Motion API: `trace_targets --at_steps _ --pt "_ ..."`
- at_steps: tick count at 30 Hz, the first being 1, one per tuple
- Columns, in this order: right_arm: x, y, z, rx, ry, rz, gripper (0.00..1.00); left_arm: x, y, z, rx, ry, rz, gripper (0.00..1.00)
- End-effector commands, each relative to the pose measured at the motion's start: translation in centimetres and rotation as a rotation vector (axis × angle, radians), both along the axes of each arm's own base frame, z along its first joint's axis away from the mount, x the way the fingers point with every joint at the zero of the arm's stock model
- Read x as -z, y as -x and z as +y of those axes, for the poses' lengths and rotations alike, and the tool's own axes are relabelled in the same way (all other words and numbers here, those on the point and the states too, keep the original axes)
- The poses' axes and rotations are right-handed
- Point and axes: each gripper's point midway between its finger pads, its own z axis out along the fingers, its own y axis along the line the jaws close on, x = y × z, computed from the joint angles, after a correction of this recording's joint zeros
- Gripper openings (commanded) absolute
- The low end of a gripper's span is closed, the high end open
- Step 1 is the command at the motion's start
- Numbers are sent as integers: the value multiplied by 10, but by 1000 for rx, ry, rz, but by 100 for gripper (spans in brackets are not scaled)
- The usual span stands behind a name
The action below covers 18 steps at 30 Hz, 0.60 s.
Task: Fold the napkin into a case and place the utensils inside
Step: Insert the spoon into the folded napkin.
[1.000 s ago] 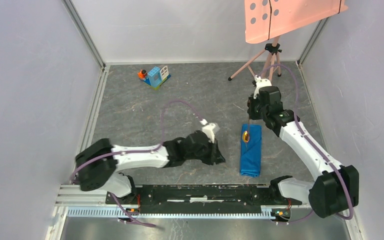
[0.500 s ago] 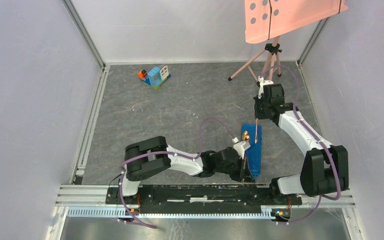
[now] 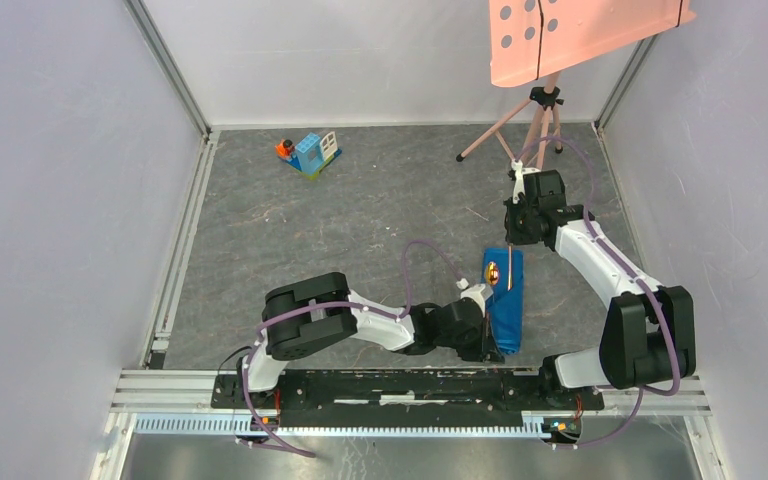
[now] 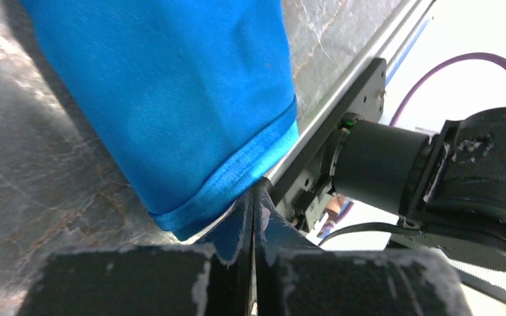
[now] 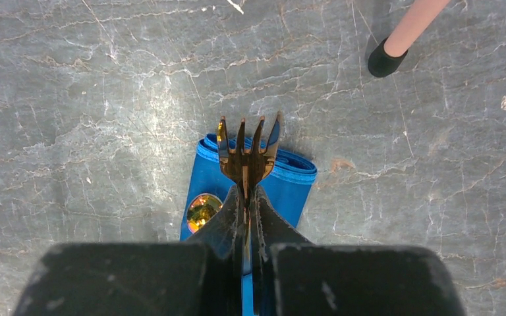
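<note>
The napkin (image 3: 505,305) already lies folded into a narrow blue case on the worktop (image 3: 360,230), lengthwise in front of the right arm, its near end close to the rail. The spoon (image 5: 202,210) is tucked in at the far end, with only its golden bowl showing. The fork (image 5: 247,148) is clamped by its handle in the right pincer (image 5: 246,192). It is held above that far end, beside the spoon bowl, with the tines pointing away from the arm. At the near end the left pincer (image 4: 253,201) has its fingers together and its tips are against the hemmed edge. Whether a sliver of cloth is caught between them I cannot tell.

The step in hand looks like seating the fork next to the spoon. To do it well, the handle end should probably lead into the mouth of the fold. It should travel along the length of the case rather than press down on the top layer. The left arm can steady the near end so the soft cloth does not slide or bunch. A slow, shallow approach should keep the spoon from being nudged out. The grip should come off only once the fork rests inside.
</note>
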Motion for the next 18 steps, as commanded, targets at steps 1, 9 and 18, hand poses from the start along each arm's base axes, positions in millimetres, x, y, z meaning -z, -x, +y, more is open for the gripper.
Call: trace_targets --at_steps 1,9,18 --pt "-3 2 0 24 -9 14 0 4 -14 -5 -76 -19 -27 2" --pt "15 22 -2 82 -29 75 0 16 -19 -5 -101 -45 -46 2" --pt "33 43 -7 160 -39 105 0 19 -20 -3 -107 -52 -46 2"
